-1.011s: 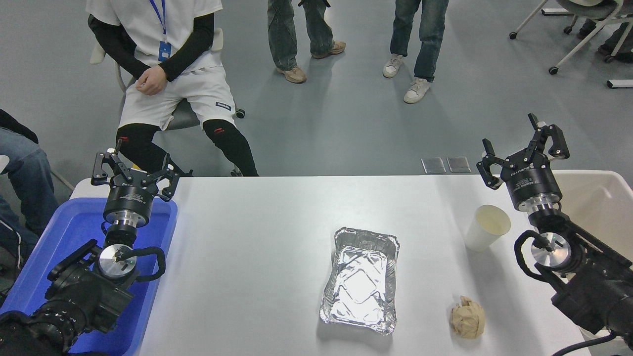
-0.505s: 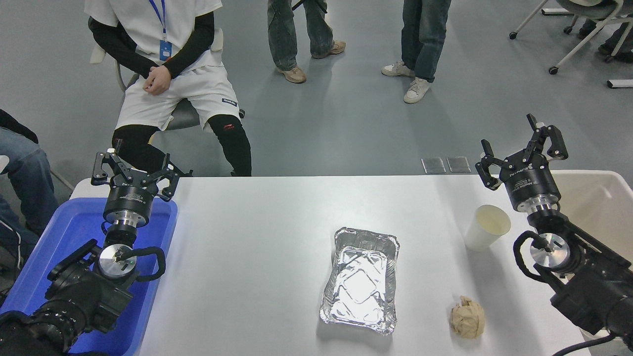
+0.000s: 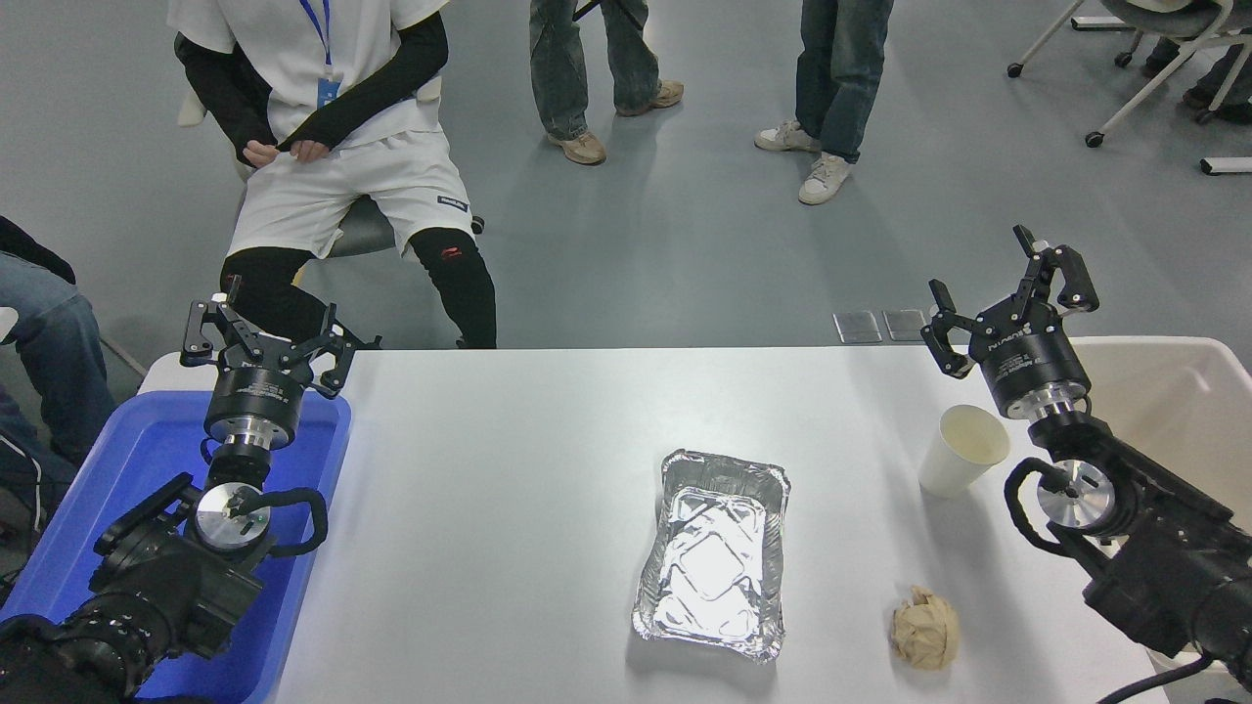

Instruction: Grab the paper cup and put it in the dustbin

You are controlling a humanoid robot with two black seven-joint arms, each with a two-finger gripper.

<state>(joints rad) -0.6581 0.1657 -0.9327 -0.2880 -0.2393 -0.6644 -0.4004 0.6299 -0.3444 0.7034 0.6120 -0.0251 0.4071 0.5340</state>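
The cream-white paper cup (image 3: 963, 451) stands upright at the table's right side. The beige dustbin (image 3: 1188, 396) sits off the table's right edge, partly hidden behind my right arm. My right gripper (image 3: 1007, 288) is open and empty, raised beyond the table's far edge, just behind and a little right of the cup, apart from it. My left gripper (image 3: 264, 334) is open and parked at the lower left, above the blue tub.
A silver foil tray (image 3: 714, 552) lies in the middle of the table. A crumpled tan paper ball (image 3: 924, 628) lies near the front right. A blue tub (image 3: 117, 460) stands at the left. People sit and stand beyond the far edge.
My right gripper has shifted a little to the left, closer to in line with the cup. The cup has not moved. The seated person moved their hands.
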